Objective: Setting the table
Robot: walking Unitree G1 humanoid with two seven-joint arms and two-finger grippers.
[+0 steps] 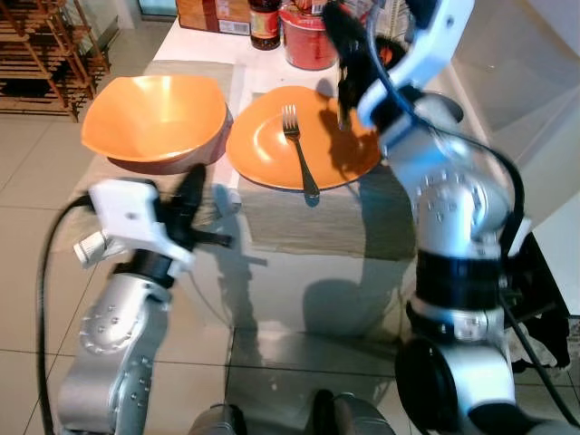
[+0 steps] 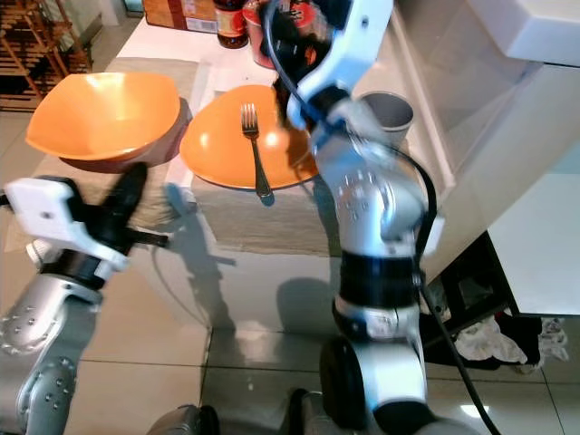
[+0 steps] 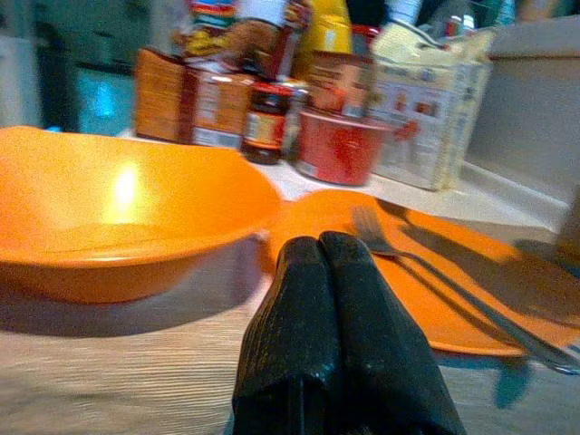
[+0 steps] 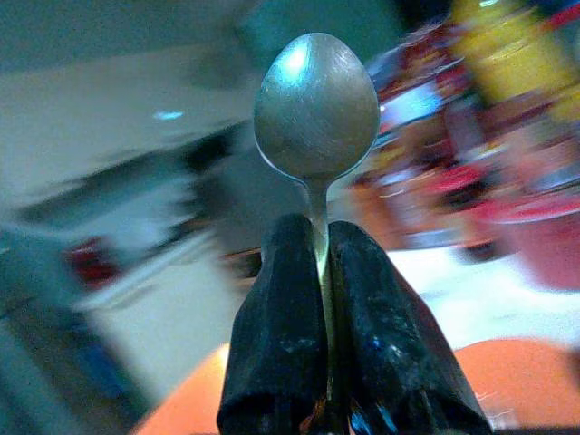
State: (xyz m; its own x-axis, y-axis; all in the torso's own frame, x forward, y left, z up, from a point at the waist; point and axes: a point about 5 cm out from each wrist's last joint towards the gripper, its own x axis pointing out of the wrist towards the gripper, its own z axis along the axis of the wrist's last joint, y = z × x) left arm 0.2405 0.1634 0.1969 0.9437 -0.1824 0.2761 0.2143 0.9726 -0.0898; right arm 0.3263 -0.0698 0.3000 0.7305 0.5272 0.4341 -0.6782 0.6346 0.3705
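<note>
Bowl (image 1: 154,118): upper left, empty.
Left gripper (image 1: 190,195): lower left, pinched together, holding nothing.
Plate (image 1: 272,145): centre, fork (image 1: 299,149) lying on it.
Right gripper (image 4: 317,272): above plate's right edge, clamped on spoon (image 4: 315,104).
Risk: thin handle may slip; a drop could knock the fork.

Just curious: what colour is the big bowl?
Orange; the bowl shows best in the left eye view.

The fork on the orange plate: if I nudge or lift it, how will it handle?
The fork looks like thin polished metal, so probably stiff, light and slippery. Its handle overhangs the plate rim, so a push may pivot or slide it off. The left end effector is shut and would need opening first.
</note>
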